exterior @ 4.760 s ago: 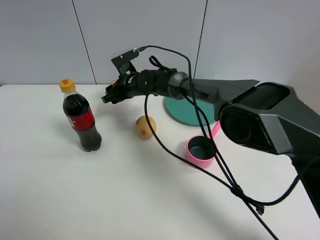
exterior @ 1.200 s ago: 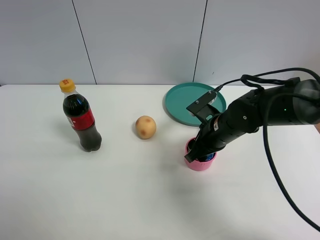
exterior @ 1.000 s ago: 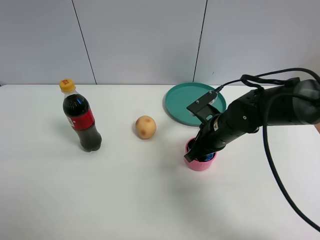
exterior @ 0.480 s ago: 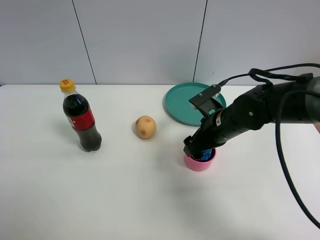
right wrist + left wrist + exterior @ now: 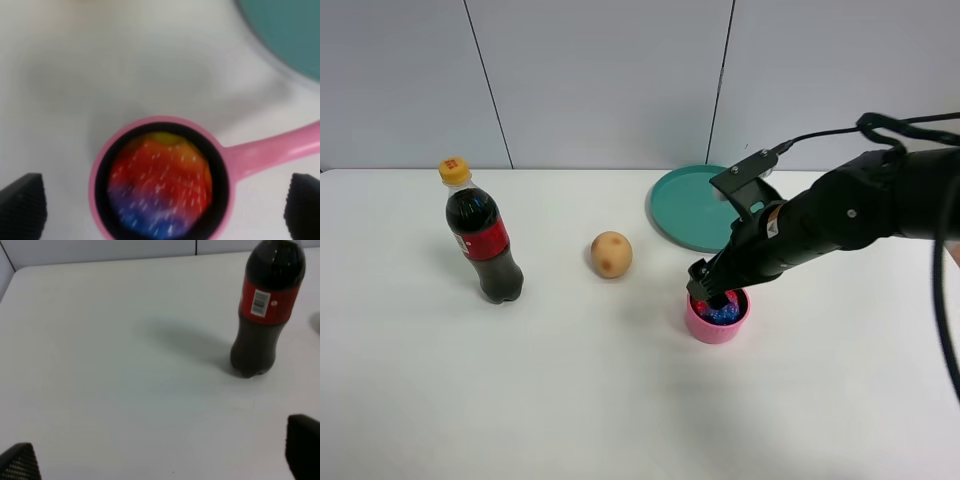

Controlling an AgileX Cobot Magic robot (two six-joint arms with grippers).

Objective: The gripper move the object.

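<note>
The tie-dye ball [image 5: 722, 313] lies inside the pink saucepan [image 5: 705, 330] on the white table. The right wrist view looks straight down on the ball [image 5: 160, 185], which fills the saucepan [image 5: 270, 155]. My right gripper [image 5: 710, 290] hovers just above the pan, open and empty. Its dark fingertips [image 5: 22, 205] stand wide apart on either side of the pan and touch nothing. My left gripper [image 5: 161, 455] is open and empty over bare table. It does not show in the exterior high view.
A cola bottle [image 5: 480, 240] stands upright at the left and also shows in the left wrist view [image 5: 265, 310]. A tan potato-like ball [image 5: 611, 254] lies mid-table. A teal plate [image 5: 690, 205] sits behind the saucepan, under my right arm.
My right gripper has risen out of the saucepan and shifted slightly right. The ball, hidden by the fingers before, now lies exposed in the pan.
</note>
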